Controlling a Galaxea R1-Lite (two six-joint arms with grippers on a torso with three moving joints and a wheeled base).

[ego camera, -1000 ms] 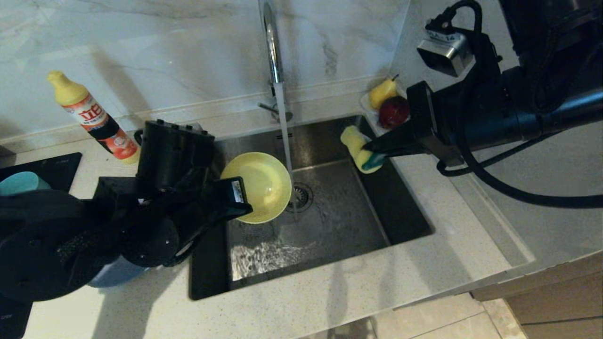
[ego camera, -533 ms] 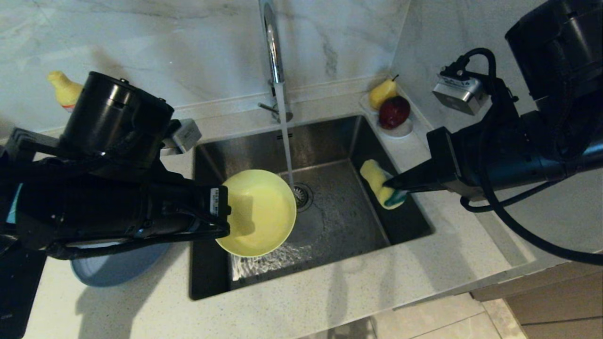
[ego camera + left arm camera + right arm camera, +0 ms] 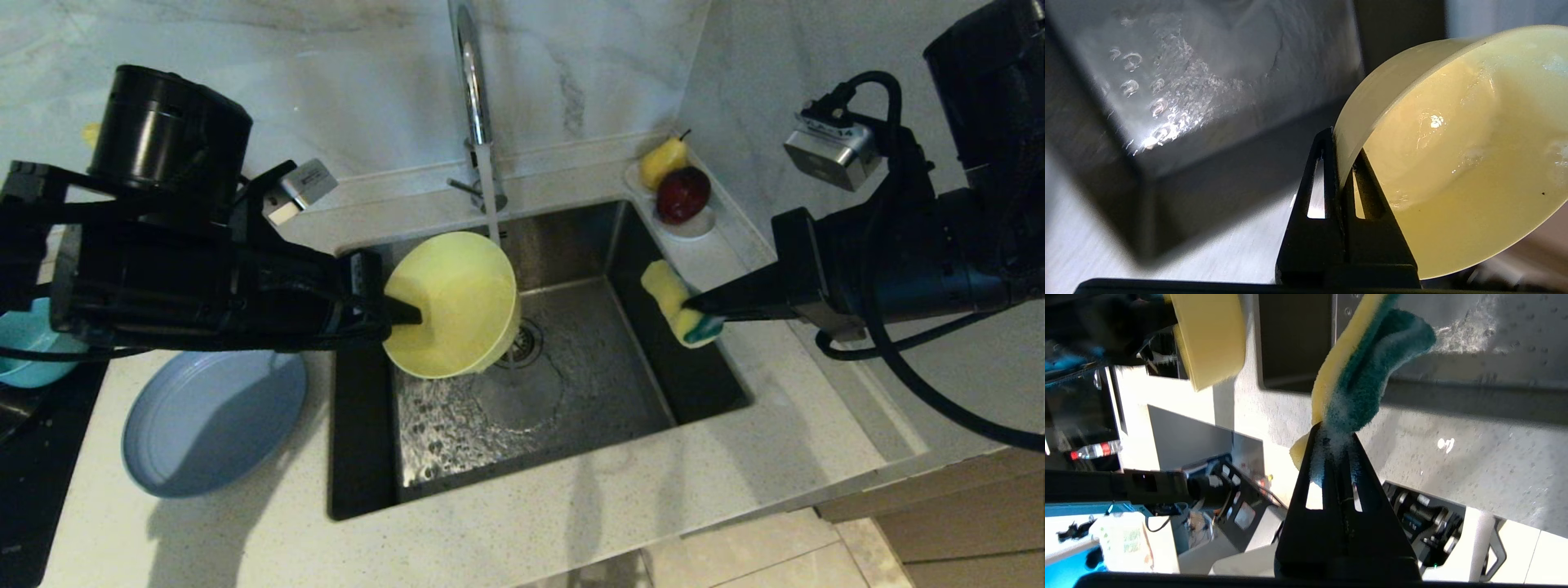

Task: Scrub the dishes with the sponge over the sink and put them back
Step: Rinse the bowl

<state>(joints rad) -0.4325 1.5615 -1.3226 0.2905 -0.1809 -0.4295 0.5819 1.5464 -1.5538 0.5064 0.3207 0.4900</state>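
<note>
My left gripper (image 3: pixel 406 313) is shut on the near rim of the yellow bowl (image 3: pixel 457 302), one finger inside and one outside. It holds the bowl tilted above the sink (image 3: pixel 571 392). The wet inside of the bowl (image 3: pixel 1453 163) shows past the left gripper (image 3: pixel 1341 163). Water runs from the faucet (image 3: pixel 469 73) and meets the bowl's far edge. My right gripper (image 3: pixel 692 313) is shut on the sponge (image 3: pixel 671 296), held over the sink's right side, apart from the bowl. Foam clings to the sponge (image 3: pixel 1367 375) at the right gripper (image 3: pixel 1333 443). The grey-blue plate (image 3: pixel 212 420) lies on the counter at the left, the teal bowl (image 3: pixel 24 343) beyond it.
A small white dish with a pear and an apple (image 3: pixel 678 192) sits at the sink's back right corner. Water pools on the sink floor around the drain strainer (image 3: pixel 526 343). A black hob (image 3: pixel 33 457) lies at the far left edge.
My left arm has swung up and turned, carrying the yellow bowl back under the running water. My right gripper has brought the sponge from the sink's back right corner toward its right edge.
</note>
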